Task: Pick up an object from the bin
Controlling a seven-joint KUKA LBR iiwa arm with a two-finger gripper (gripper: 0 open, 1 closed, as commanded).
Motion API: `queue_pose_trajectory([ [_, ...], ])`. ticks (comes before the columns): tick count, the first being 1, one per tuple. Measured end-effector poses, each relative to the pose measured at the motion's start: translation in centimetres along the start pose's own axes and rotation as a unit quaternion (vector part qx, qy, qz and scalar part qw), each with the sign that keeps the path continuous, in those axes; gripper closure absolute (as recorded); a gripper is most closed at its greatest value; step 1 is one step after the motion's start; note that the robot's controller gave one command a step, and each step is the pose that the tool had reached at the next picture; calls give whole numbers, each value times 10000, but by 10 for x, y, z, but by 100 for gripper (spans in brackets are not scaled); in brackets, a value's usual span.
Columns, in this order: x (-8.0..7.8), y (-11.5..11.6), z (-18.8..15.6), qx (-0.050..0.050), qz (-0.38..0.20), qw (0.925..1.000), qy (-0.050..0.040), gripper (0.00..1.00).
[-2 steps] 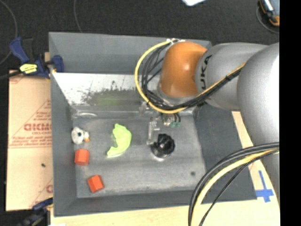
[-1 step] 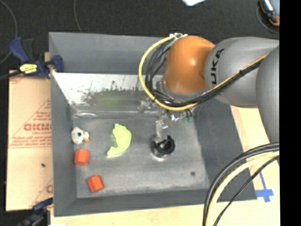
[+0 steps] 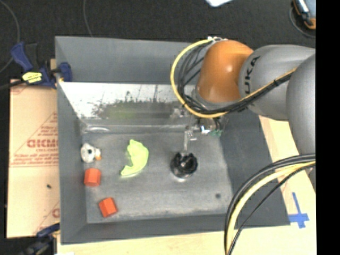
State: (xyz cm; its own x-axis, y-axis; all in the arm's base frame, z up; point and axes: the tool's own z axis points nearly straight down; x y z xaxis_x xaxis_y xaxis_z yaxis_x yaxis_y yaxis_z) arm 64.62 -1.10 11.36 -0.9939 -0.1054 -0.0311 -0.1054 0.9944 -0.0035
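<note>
My gripper [image 3: 197, 128] hangs below the arm's wrist over the right half of the bin, near the back wall. Near its lower end I see a round black thing with a silvery rim [image 3: 184, 164], and a thin metal part of the gripper reaches down towards its top. Whether they touch I cannot tell. A pale green curved piece [image 3: 135, 158], shaped like a banana, lies on the bin floor to the left of the black thing.
At the bin's left side lie a small white figure with an orange spot [image 3: 90, 153], an orange cube [image 3: 92, 177] and an orange block [image 3: 108, 206] nearer the front. The arm and its cables cover the bin's back right corner.
</note>
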Motion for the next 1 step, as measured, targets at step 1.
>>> queue_pose_trajectory([
  [1, 43, -2, 25, 5, -1528, 9883, -4, 0],
])
